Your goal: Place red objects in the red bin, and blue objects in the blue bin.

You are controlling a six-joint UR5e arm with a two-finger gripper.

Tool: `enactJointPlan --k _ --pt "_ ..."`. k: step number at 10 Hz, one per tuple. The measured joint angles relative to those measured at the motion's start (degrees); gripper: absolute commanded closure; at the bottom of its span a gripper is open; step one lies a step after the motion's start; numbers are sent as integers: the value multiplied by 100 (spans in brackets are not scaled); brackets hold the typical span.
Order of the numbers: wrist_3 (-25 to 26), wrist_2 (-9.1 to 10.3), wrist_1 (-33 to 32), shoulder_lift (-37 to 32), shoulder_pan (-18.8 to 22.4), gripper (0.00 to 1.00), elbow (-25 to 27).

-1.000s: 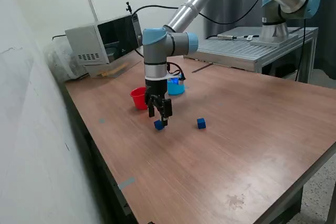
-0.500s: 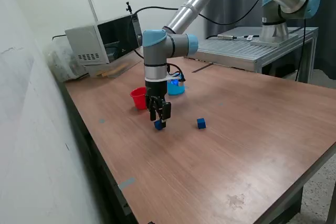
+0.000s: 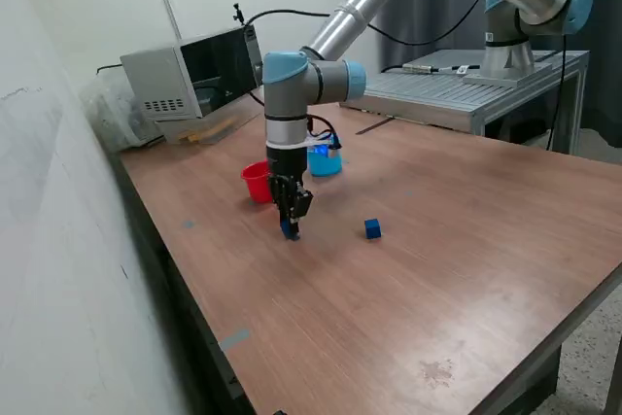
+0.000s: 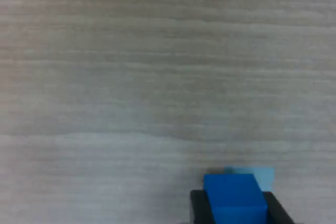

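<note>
Since a second ago the fingers (image 3: 290, 224) are narrowing and are now clamping a dark blue cube (image 4: 234, 200) between them, low over the table (image 3: 437, 269), just in front of the red cup (image 3: 257, 182). Behind that cup, toward the exterior view's right, the light blue cup (image 3: 326, 163) is waiting, partly hidden by the arm. A second blue cube (image 3: 373, 228) is sitting well apart, toward the exterior view's right of the red cup.
</note>
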Motion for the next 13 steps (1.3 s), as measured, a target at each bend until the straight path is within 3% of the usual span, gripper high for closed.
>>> enactJointPlan --k 3,8,11,13 --pt "-3 -34 210 -786 -108 100 482" --pt "-4 -464 1556 -2218 -616 100 1975" --pt "-27 -768 2011 -2429 -1013 100 2346" --pt "-52 -825 2109 -2446 -1153 100 2410"
